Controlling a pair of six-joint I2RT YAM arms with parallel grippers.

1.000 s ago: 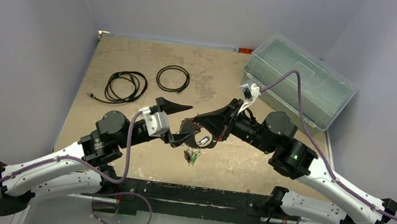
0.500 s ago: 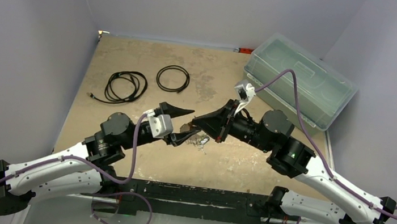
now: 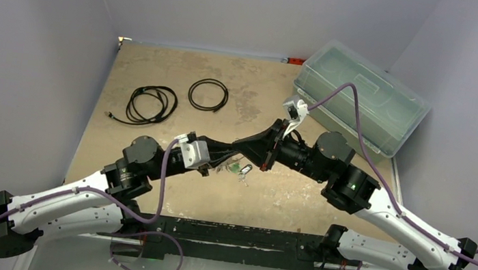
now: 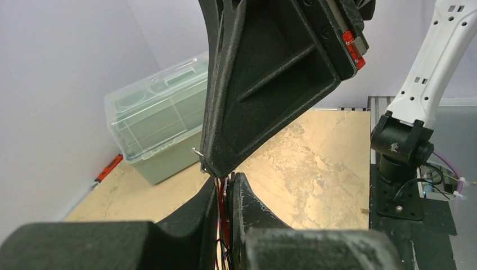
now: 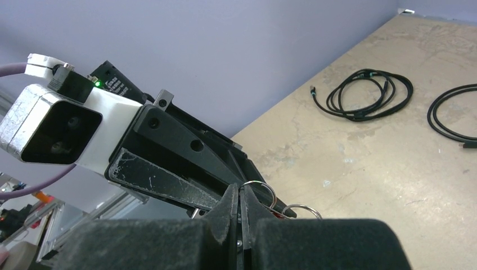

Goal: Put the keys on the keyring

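Quick status from us on the keyring job. Everything is happening over the table, near-left of the clear plastic box and well apart from it, where the two arms meet tip to tip.

The right gripper has its fingers pressed flat together. In its wrist view a thin silver loop curls out right at the tips. We take that loop for the keyring, so we'd say it's pinched on it. A second small loop sits just beside it, and we can't tell what that one belongs to.

The left gripper has its fingers drawn in on a thin red sliver, which we read as the red key, clamped edge-on. Its tips sit right under the point of the right gripper, just about touching it.

From above, the keys hang as a little bunch directly under where the two grippers meet, on the same near-left side of the box. We can make out a green head in there and some bare metal, nothing finer than that.

Our take is that we're mid-threading. The ring and a key are both in hand and lined up against each other, but none of the views shows whether the red key is actually on the loop. We also can't tell whether the dangling ones are already threaded. What's left is to work that key onto the ring and check the rest.
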